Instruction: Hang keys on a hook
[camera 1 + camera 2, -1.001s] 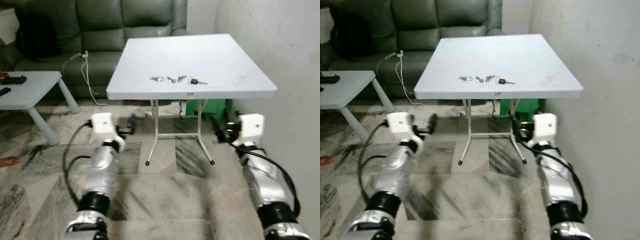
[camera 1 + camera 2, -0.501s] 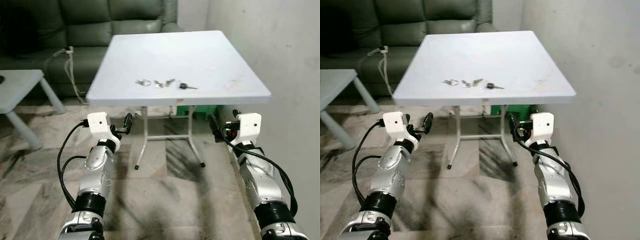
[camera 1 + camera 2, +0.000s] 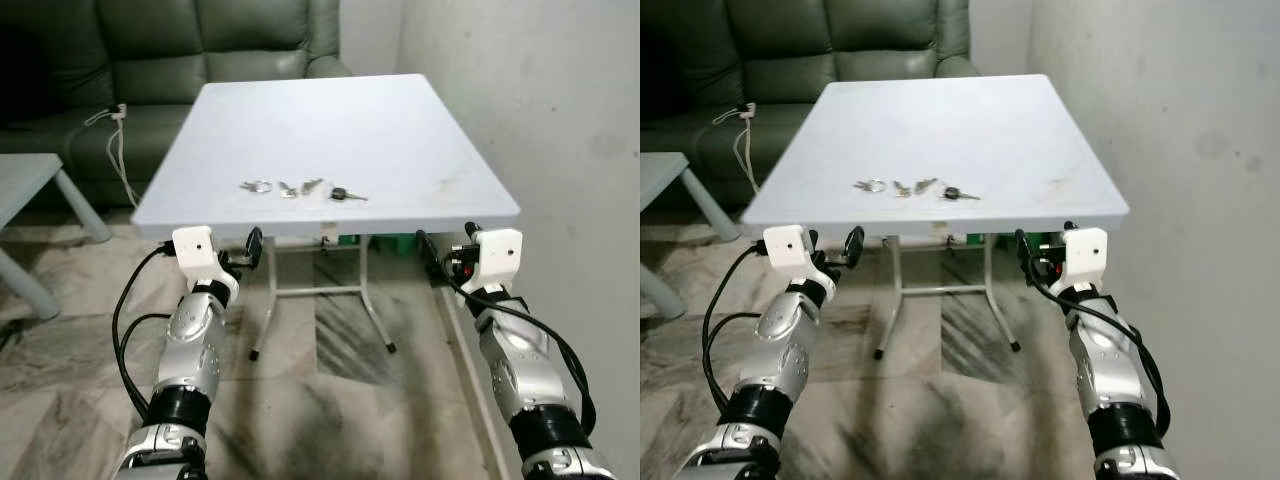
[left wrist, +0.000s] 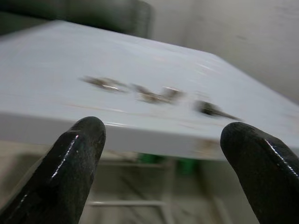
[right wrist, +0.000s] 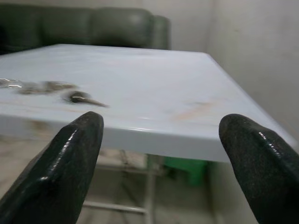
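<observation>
Keys (image 3: 300,188) lie in row on table (image 3: 420,140), just ahead of and below both pincers; left gripper (image 4: 159,154) spread wide, empty; right gripper (image 5: 159,154) same, likely pre-opened for grab; no hook spotted yet.

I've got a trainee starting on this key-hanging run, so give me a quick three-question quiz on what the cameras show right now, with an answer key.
1. True or false: the keys lie in the left gripper.
2. Multiple choice: the keys lie on the A) green sofa, B) white folding table, C) floor.
3. Fill in: both the left gripper and the right gripper are held with fingers ____, just short of the table's near edge.

Key: 1. False, they lie loose on the tabletop, near its front edge. 2. B. 3. open.
</observation>
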`<state>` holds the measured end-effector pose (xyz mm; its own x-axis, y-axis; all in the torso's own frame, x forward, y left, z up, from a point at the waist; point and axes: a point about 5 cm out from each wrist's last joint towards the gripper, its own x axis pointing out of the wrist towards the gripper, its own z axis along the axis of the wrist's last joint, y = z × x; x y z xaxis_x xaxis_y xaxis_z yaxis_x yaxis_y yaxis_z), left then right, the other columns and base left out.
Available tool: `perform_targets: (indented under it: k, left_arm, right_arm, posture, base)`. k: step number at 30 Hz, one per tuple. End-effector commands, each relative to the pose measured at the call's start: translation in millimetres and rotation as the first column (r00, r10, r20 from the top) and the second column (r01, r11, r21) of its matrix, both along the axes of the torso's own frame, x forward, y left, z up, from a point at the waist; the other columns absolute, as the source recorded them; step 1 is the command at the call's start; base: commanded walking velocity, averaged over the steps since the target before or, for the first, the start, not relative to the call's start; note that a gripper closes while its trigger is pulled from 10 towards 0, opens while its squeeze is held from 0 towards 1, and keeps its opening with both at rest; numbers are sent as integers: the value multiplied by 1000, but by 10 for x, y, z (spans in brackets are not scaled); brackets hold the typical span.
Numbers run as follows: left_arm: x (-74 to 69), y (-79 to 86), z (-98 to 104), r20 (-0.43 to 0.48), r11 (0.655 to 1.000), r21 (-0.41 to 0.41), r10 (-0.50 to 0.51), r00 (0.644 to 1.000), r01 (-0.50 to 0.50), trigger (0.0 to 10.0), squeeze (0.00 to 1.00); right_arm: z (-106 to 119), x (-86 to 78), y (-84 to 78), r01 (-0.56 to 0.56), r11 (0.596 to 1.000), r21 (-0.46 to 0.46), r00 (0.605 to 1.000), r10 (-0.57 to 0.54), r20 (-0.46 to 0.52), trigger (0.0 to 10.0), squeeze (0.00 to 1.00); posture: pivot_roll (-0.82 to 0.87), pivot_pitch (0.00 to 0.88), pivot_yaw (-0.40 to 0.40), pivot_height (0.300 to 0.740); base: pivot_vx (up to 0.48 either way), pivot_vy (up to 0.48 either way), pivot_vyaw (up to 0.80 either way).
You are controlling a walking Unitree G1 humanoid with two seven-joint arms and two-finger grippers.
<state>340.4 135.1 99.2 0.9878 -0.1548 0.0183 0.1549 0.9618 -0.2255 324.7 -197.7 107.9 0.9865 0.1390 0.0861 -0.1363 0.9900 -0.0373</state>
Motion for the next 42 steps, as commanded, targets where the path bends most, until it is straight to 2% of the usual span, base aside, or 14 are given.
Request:
perform_targets:
  k: [1, 22, 25, 42]
  left_arm:
    - [28, 120, 50, 10, 999, 23, 28, 1000, -28, 10000, 0]
    - [25, 116, 46, 9, 999, 41, 31, 999, -31, 10000, 0]
    - [25, 106, 57, 19, 998, 44, 37, 999, -38, 10000, 0]
    - [22, 108, 48, 16, 999, 26, 44, 999, -45, 10000, 0]
  right_arm:
    - [79, 42, 84, -28, 1000, 4, 999, 28, 27, 10000, 0]
    - [69, 37, 110, -48, 998, -32, 999, 49, 21, 10000, 0]
    - [72, 34, 104, -51, 999, -8, 998, 51, 22, 10000, 0]
    - [58, 28, 127, -71, 997, -31, 997, 72, 13, 10000, 0]
  posture:
    - [-76, 0, -24, 740]
    - [-77, 0, -26, 740]
    - [-77, 0, -29, 740]
    - [-74, 0, -36, 740]
  base:
    - [0, 371, 0]
    - [0, 305, 0]
    - [0, 0, 0]
    - [0, 0, 0]
